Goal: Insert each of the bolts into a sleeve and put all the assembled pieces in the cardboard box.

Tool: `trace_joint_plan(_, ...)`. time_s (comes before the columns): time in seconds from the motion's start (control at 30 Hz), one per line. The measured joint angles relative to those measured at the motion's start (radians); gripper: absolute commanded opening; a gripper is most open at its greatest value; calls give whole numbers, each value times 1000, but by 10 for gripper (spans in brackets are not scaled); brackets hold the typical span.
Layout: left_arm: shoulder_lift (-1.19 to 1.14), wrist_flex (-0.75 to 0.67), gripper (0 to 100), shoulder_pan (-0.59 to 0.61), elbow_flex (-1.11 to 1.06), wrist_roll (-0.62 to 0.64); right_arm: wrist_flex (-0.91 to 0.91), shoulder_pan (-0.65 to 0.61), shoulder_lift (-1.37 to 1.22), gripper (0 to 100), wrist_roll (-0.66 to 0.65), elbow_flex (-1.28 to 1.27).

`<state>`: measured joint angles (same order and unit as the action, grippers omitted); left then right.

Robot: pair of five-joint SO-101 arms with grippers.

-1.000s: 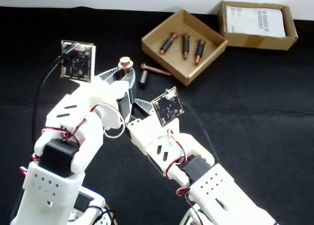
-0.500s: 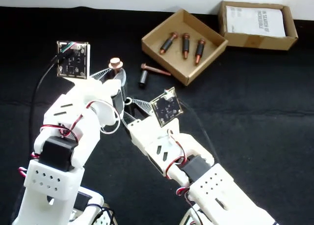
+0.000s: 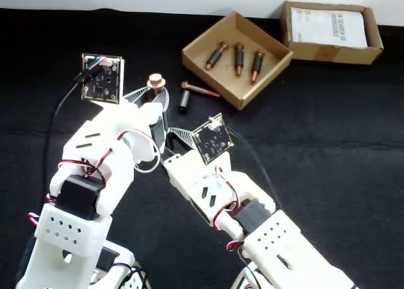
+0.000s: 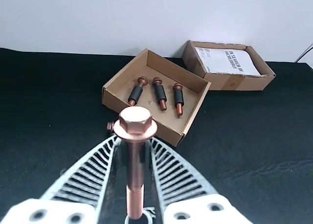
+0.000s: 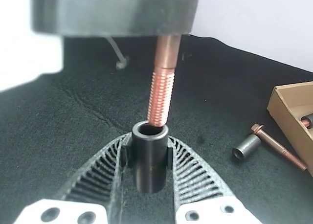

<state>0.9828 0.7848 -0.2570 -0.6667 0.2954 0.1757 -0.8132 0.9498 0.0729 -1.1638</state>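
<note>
Fingers of the left gripper are clamping an upright copper bolt by its shank, head uppermost. We are finding this pair in the upper left-centre of the high view, where the bolt's head is standing above the fingers. Just below it in that view, the right gripper is holding a black sleeve upright between narrowly set fingers, open end facing up. From the right wrist we are seeing the bolt hanging straight down over the sleeve, its threaded tip meeting the rim of the bore; whether the tip is already inside we are unable to tell.

The cardboard box is sitting at the upper centre of the high view, turned corner-on, and three assembled pieces are lying side by side in it, apart from one another. Just beside the box's lower left wall, a loose bolt is lying flat on the black bench. A loose sleeve is resting near its head end, between the box and the left gripper. A second box holding a printed sheet is sitting in the upper right corner, near the cardboard box
</note>
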Motion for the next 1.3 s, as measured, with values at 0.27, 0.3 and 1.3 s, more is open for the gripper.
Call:
trace_joint_plan(0.27, 0, 12, 9, -6, 0, 0, 0, 0, 0, 7, 0, 0)
trace_joint_plan(0.3, 0, 23, 9, -6, 0, 2, 0, 0, 0, 7, 0, 0)
trace_joint_plan(1.3, 3, 157, 9, -32, 8, 114, 2, 25, -3, 7, 0, -3)
